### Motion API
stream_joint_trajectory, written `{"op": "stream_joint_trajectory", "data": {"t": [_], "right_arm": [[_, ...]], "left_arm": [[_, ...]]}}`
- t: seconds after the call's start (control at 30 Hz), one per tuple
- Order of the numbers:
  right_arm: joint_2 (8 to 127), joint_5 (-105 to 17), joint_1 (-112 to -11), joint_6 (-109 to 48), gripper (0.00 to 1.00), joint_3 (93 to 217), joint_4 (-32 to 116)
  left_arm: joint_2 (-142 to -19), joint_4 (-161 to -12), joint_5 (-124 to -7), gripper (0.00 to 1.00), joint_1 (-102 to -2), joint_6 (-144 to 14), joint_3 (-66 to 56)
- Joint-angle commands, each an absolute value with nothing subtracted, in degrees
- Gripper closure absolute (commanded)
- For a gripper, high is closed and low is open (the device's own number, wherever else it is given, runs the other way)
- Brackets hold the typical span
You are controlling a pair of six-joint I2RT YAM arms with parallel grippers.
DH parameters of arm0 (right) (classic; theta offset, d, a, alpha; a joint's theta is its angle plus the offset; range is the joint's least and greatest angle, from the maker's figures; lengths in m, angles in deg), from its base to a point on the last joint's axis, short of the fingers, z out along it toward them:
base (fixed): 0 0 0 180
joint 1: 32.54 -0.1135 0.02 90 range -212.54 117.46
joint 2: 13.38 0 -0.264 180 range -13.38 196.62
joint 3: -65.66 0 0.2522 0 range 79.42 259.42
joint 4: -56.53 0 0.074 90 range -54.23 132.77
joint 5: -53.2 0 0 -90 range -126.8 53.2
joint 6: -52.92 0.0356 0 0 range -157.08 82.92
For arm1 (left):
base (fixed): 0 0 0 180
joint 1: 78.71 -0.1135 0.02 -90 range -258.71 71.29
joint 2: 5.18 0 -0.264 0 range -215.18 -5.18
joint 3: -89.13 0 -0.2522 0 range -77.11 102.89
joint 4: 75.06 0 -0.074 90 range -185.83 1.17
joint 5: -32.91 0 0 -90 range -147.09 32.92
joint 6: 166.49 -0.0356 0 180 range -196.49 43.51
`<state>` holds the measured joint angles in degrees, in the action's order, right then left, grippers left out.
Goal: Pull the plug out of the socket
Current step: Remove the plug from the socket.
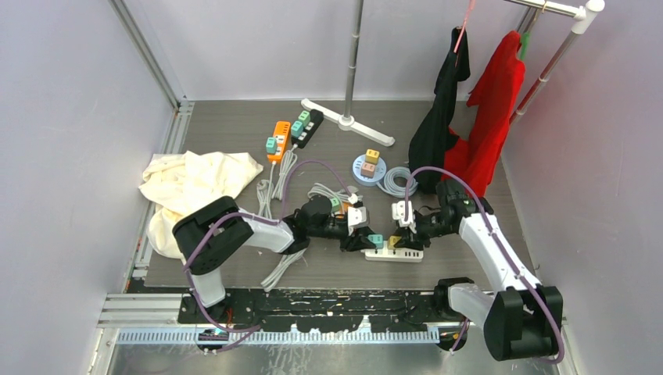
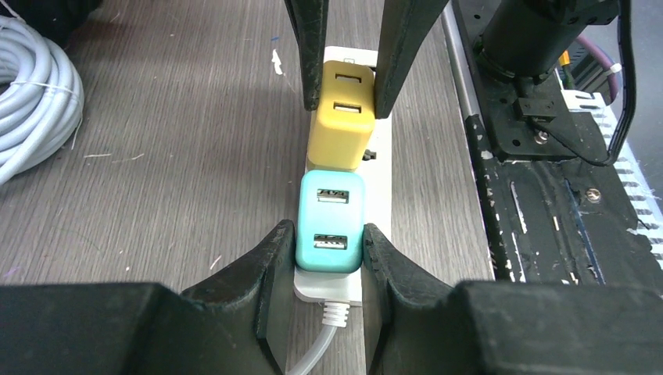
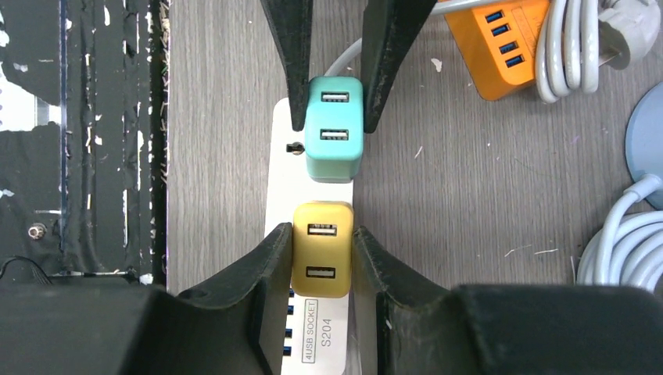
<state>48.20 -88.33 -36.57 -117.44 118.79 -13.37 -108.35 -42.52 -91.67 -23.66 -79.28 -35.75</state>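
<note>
The teal USB plug (image 2: pixel 330 223) sits on the white power strip (image 2: pixel 381 191), which lies near the middle of the table's (image 1: pixel 344 269) near edge. A yellow USB plug (image 3: pixel 320 250) stands just beside it on the same strip. The left gripper (image 2: pixel 328 246) is clamped on the teal USB plug's sides, and the right gripper (image 3: pixel 320 258) is clamped on the yellow USB plug. An orange power strip (image 3: pixel 496 43) lies farther back.

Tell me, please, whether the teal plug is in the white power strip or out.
In: the teal plug sits flush on the white power strip, left gripper clamped on its sides.
</note>
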Motion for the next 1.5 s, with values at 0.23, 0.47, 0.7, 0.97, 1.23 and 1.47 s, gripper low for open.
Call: {"op": "stream_joint_trajectory", "data": {"t": [0.23,0.47,0.7,0.97,1.23,1.47], "right_arm": [[44.07,-88.88,-38.08,-116.8,0.99,117.07,-15.41],[45.96,-87.77,-38.4,-102.62,0.99,119.22,-1.7],[45.71,-80.94,-35.4,-111.6,0.99,119.12,-7.66],[43.96,-81.35,-35.54,-124.28,0.99,115.59,-19.82],[46.61,-85.0,-40.03,-112.79,0.99,117.54,-10.39],[48.78,-84.9,-38.5,-98.41,0.99,120.29,1.59]], "left_arm": [[-106.98,-50.11,-91.09,1.0,-24.8,-78.37,-37.31],[-106.97,-50.92,-90.12,1.0,-24.39,-78.48,-37.21],[-105.95,-55.52,-88.1,1.0,-24.39,-81.12,-37.21],[-105.72,-60.07,-86.75,1.0,-24.36,-83.82,-35.85],[-106.27,-62.52,-86.44,1.0,-24.24,-84.73,-33.85],[-106.02,-64.97,-85.51,1.0,-24.09,-85.41,-33.69]]}}
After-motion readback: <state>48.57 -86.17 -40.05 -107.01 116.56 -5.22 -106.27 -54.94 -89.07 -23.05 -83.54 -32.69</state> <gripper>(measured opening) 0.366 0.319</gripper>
